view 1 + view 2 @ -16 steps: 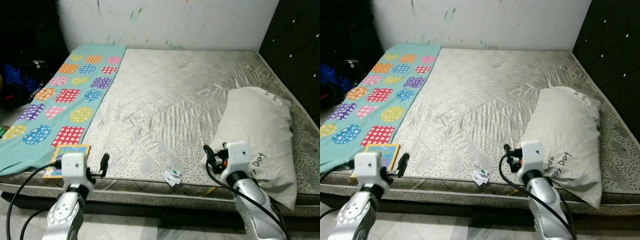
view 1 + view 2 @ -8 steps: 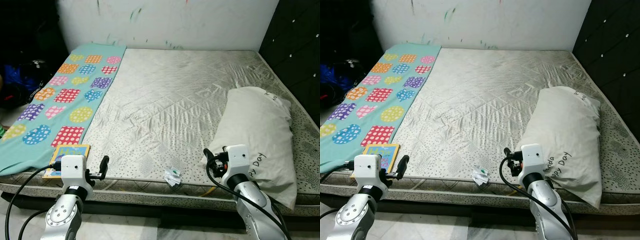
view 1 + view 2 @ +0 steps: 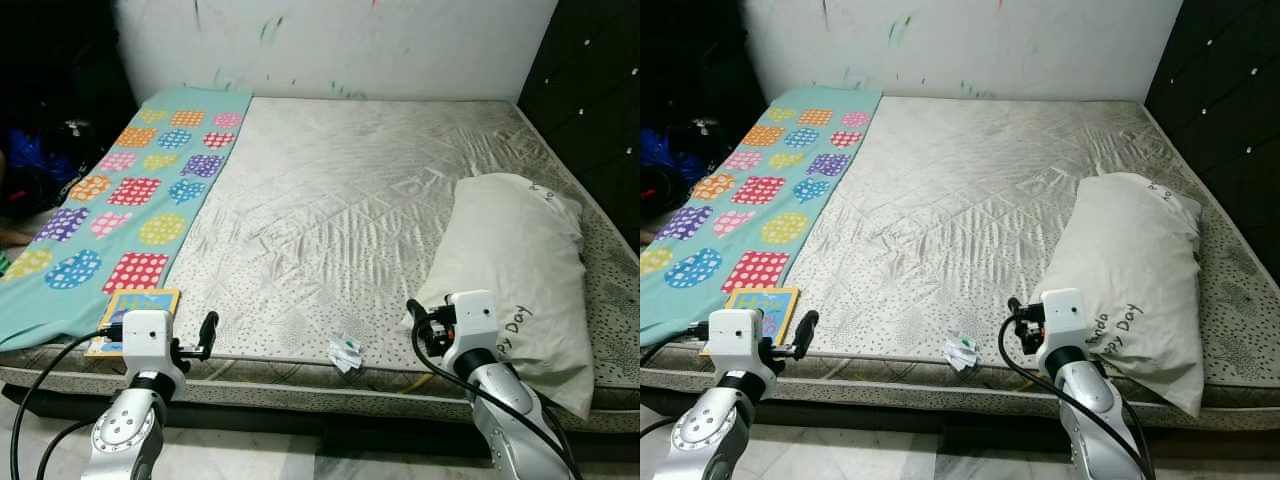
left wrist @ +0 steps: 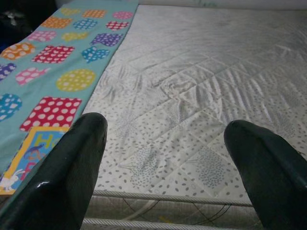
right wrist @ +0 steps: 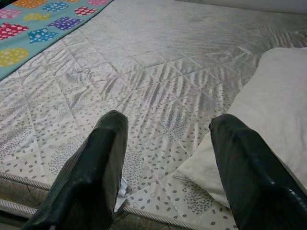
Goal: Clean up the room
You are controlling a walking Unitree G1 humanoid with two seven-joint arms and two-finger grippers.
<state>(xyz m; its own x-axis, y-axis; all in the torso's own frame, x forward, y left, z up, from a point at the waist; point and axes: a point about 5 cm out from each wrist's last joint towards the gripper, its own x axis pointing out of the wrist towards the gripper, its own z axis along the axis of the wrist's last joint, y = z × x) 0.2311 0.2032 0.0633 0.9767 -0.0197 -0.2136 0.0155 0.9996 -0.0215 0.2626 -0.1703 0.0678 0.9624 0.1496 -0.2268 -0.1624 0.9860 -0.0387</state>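
Silvery quilted mattress (image 3: pixel 370 190) spreads out ahead, with a teal blanket (image 3: pixel 120 200) of bright dotted patches along its left side and a children's book (image 3: pixel 135 318) resting on that blanket's near corner. Left gripper (image 4: pixel 168 158) hangs at the near edge, beside the book, fingers spread wide and gripping nothing. Right gripper (image 5: pixel 168 167), jaws open but less far apart, sits at the near end of the white pillow (image 3: pixel 520 270), a small crumpled wrapper (image 3: pixel 346 352) lying on the mattress edge between the two arms.
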